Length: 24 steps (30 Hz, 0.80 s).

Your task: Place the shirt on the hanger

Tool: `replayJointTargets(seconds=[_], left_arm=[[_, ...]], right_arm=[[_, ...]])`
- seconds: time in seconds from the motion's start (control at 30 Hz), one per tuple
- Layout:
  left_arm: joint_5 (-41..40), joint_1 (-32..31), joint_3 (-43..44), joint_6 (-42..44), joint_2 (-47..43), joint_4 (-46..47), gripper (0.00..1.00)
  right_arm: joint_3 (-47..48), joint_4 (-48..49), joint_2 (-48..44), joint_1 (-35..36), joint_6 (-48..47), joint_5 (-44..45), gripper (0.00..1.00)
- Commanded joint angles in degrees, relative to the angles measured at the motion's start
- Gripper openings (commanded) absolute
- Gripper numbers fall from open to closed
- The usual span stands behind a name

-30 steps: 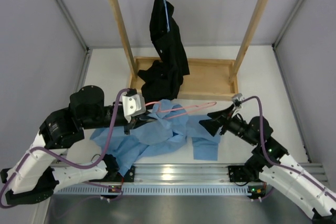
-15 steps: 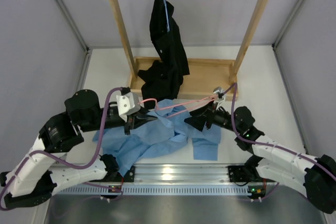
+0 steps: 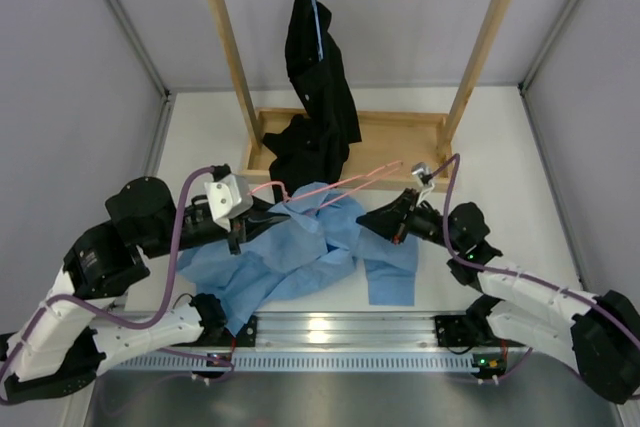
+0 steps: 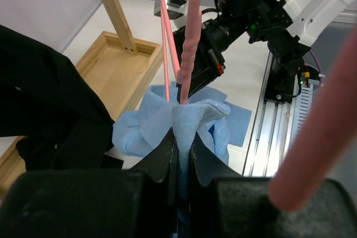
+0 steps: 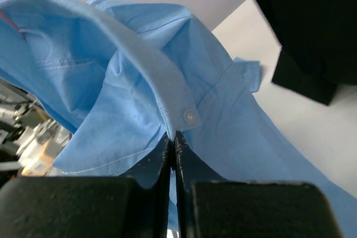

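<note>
Blue cloth lay heaped at the near side of the white table point(image 3: 500, 147) in the overhead view: the light blue, thin-fabric button-up shirt point(image 3: 290, 252), crumpled between the two arms. The thin pink wire hanger point(image 3: 330, 187) ran tilted above its far edge, one end rising toward the right arm. The left gripper point(image 3: 262, 219) sat at the shirt's raised left part, and the right gripper point(image 3: 372, 222) pressed into its right side. Behind them stood a light wooden clothes rack point(image 3: 232, 57), where a black garment point(image 3: 315, 77) hung from a thin blue hanger point(image 3: 316, 17) and spilled onto the rack's tray base.

From the left wrist camera, the left gripper's jaws were nearly together, pinching an upright fold of the shirt. The pink wire rose out of that same fold, just above the fingers. The black garment lay off to the left.

From the right wrist camera, the right gripper's jaws were pressed together on an edge of the shirt, directly beneath a small pale button point(image 5: 190, 116). The fabric draped away to both sides, with the black garment at the upper right.
</note>
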Motion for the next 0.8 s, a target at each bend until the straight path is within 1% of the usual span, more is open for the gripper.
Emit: replayJointTargets(seconds=[0.0, 0.03, 0.07, 0.13, 0.17, 0.23, 0.27, 0.33, 0.47, 0.53, 0.7, 0.77], left_arm=[[-3.01, 0.07, 0.25, 1.72, -1.93, 3.48, 0.00], [-2.84, 0.16, 0.16, 2.16, -1.93, 2.17, 0.00], [-3.01, 0.16, -0.01, 2.60, -1.93, 1.63, 0.00], [-4.06, 0.16, -1.41, 2.69, -1.50, 1.28, 0.00], [-4.33, 0.07, -2.12, 2.78, -1.41, 1.28, 0.00], [-4.33, 0.16, -3.43, 3.04, -0.88, 1.28, 0.00], [-3.72, 0.16, -4.40, 3.31, -0.71, 1.28, 0.00], [-2.67, 0.16, -5.37, 3.83, -0.18, 1.28, 0.00], [-4.24, 0.16, -6.51, 4.54, 0.53, 1.28, 0.00], [-8.19, 0.07, -7.74, 4.71, 0.44, 1.19, 0.00], [-13.37, 0.07, -10.64, 4.19, 0.17, 1.10, 0.00], [-17.41, 0.16, -10.91, 3.14, 1.14, 0.57, 0.00]], right_arm=[[1.67, -7.26, -7.75, -4.48, -2.68, 2.22, 0.00], [2.90, -17.13, -9.35, -5.54, -3.65, 3.20, 0.00], [6.22, -22.63, -12.24, -6.68, -5.92, 4.42, 0.00], [9.83, -32.48, -14.37, -9.50, -8.48, 8.20, 0.00], [13.42, -39.92, -15.33, -11.07, -10.75, 9.78, 0.00], [16.78, -45.77, -15.43, -12.49, -12.79, 10.41, 0.00], [20.19, -50.93, -14.47, -13.37, -14.36, 10.59, 0.00], [24.77, -55.87, -12.02, -16.35, -15.95, 9.02, 0.00], [31.46, -60.99, -8.94, -19.08, -17.71, 8.92, 0.00], [33.84, -64.16, -8.14, -19.96, -18.51, 9.80, 0.00], [41.57, -69.17, -4.54, -20.93, -21.23, 13.48, 0.00], [44.48, -70.93, -3.13, -20.85, -22.02, 12.88, 0.00]])
